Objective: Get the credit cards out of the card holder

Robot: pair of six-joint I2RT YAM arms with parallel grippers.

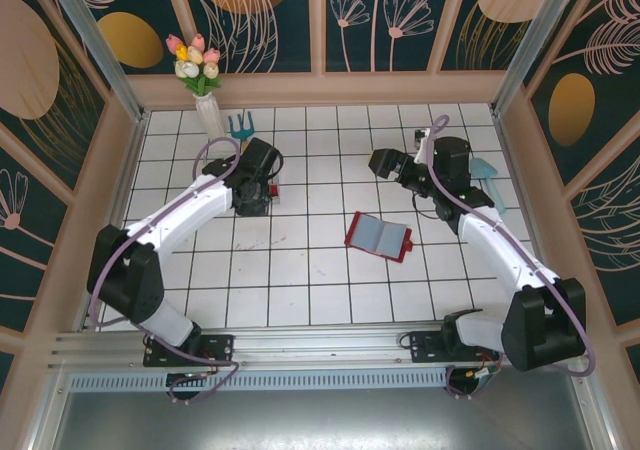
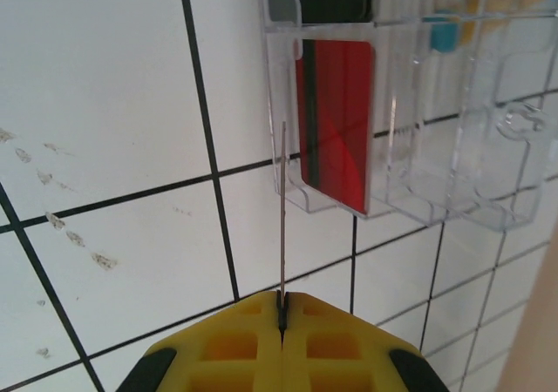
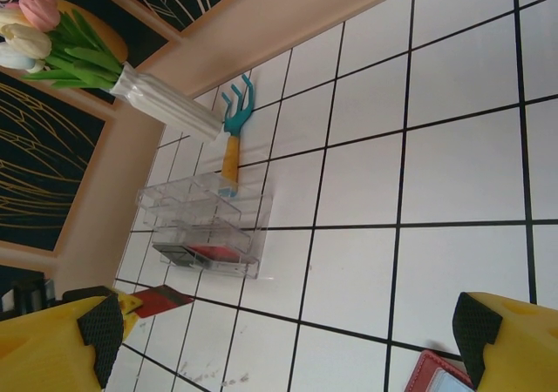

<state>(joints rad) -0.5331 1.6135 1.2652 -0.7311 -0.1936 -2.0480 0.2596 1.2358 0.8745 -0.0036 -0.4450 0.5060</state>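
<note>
Left claw [image 2: 282,298] is pinched tight on a thin card [image 2: 283,218] (edge-on, a mere sliver). The clear tray [image 2: 410,192] sits at its 1 o'clock with a red card [image 2: 340,122] inside. Right claw [image 1: 384,162] gapes wide, empty. The holder [image 1: 378,235] lies open on the tiles [image 1: 300,270] at its 6 o'clock.

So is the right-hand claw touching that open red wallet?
Apart. In the top view the right gripper hangs open beyond the card holder, with bare white tiles between them.
</note>
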